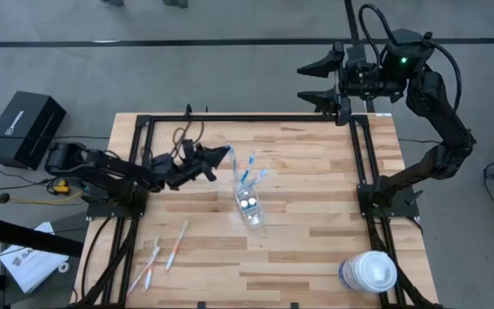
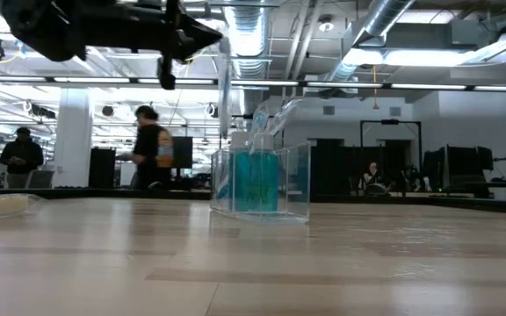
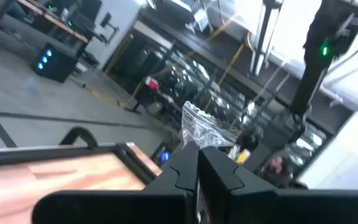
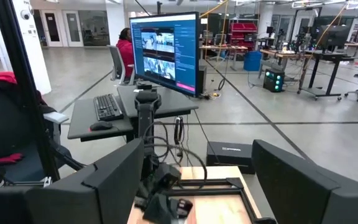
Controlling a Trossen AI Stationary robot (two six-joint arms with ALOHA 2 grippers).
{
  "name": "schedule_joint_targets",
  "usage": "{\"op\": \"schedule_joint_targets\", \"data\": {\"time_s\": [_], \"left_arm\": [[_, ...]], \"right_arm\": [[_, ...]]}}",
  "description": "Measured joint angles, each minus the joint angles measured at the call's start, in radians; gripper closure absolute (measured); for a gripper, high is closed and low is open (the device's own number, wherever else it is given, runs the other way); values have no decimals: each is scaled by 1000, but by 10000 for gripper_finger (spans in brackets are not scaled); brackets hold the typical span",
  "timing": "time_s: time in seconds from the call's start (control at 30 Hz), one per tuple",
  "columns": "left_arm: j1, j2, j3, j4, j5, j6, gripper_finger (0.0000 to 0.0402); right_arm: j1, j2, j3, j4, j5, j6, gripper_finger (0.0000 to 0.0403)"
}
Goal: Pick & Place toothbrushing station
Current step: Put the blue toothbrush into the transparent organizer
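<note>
From above you see your left pincer [image 1: 215, 163] hung over the counter [image 1: 316, 172] left of centre, clenched on a slim wrapped toothbrush [image 1: 231, 155] whose tip sticks out toward the clear cup [image 1: 250, 206]. The left wrist view shows the crinkled clear wrapper [image 3: 207, 129] rising from between the closed fingers [image 3: 185, 168]. The low view shows what the overhead cannot: the cup [image 2: 260, 183] stands upright on the counter, with teal tubes [image 2: 256, 180] inside and brushes leaning out of its top, and the pincer above and to its left, clear of the rim. Your right pincer [image 1: 320, 81] waits beyond the counter's far right corner, fingers spread wide and holding nothing; its wrist view looks over the counter's edge at a monitor [image 4: 165, 51] and keyboard [image 4: 109, 106]. Three more toothbrushes [image 1: 165, 251] lie flat near the left front corner, well apart from the cup. A white-lidded tub [image 1: 369, 271] sits at the near right corner.
</note>
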Motion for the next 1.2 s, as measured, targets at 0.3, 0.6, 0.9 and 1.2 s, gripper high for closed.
{"op": "schedule_joint_targets", "data": {"time_s": [0.3, 0.6, 0.9, 1.2], "left_arm": [[-5, 129, 28, 26, 34, -18, 401], [-12, 222, 28, 27, 103, -47, 401], [-45, 333, 29, 44, 130, -115, 401], [-85, 386, 25, 17, 131, -162, 401]], "right_arm": [[0, 0, 0, -1, -2, 19, 113], [0, 0, 0, -6, -2, 21, 113], [0, 0, 0, -16, -2, 45, 113], [1, 0, 0, -32, -2, 44, 113]]}}
